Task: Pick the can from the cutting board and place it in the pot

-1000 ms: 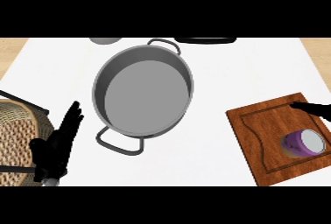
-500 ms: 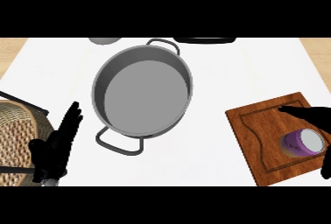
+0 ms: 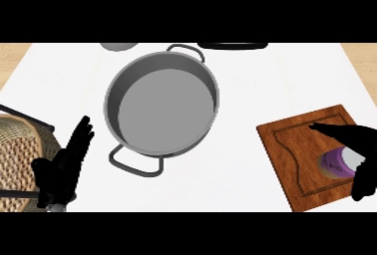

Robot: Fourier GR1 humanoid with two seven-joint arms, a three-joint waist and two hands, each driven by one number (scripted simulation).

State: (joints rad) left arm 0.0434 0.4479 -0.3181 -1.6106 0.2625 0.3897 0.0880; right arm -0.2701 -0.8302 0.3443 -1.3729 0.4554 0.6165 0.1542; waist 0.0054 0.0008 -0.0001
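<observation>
On the white table (image 3: 250, 74), the can (image 3: 338, 163) is being flanked at lower right by the right hand (image 3: 356, 144), fingers spread, nothing being held. The pot (image 3: 162, 107) is lying well apart toward the centre; the left hand (image 3: 68, 164) is resting open at lower left.

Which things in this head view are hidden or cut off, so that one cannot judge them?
- Can: its right side is behind the right hand; contact cannot be told.
- Right hand: the right edge cuts it off.
- Basket: the left edge cuts it off.
- Grey object and dark object: the top edge cuts them off, so they are unidentifiable.
</observation>
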